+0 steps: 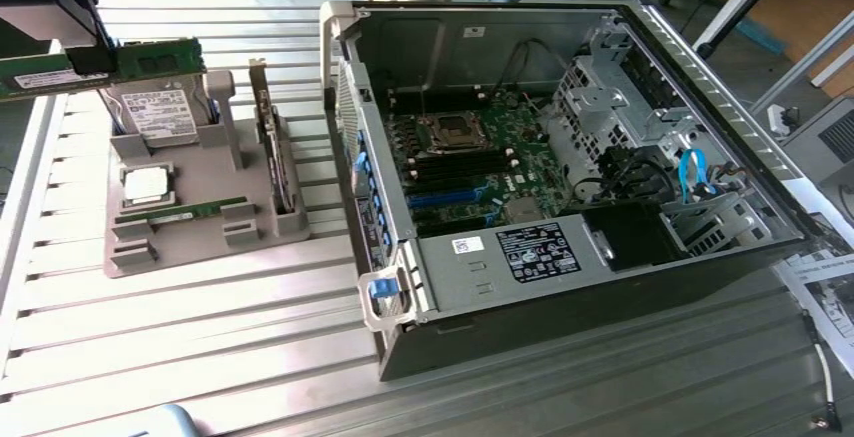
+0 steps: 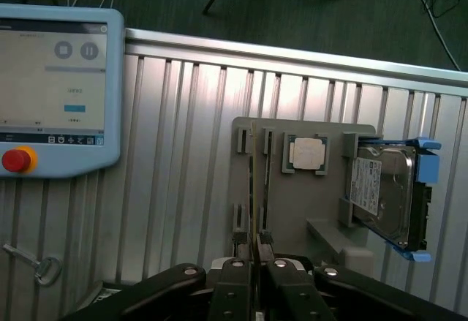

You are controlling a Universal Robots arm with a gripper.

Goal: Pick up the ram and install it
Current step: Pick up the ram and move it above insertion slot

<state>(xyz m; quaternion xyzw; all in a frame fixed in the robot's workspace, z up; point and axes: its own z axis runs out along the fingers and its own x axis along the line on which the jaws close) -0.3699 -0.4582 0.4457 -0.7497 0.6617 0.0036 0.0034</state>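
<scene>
My gripper [image 1: 88,61] hangs at the far upper corner of the exterior view's left, shut on the ram [image 1: 160,58]. The ram is a slim green stick held level in the air, above the grey parts holder [image 1: 200,247]. In the wrist view the ram [image 2: 253,189] appears edge-on, pinched between my two black fingers [image 2: 235,281]. A second, similar green stick [image 1: 180,214] lies in a slot of the holder. The open computer case [image 1: 400,27] lies on the exterior view's right, with its motherboard [image 1: 527,117] and dark memory slots [image 1: 461,164] exposed.
The holder also carries a silver CPU [image 1: 144,185], a hard drive [image 1: 167,112] and an upright expansion card [image 1: 274,147]. In the wrist view a teach pendant [image 2: 51,87] and a key [image 2: 40,266] lie on the ribbed metal table [image 2: 183,153].
</scene>
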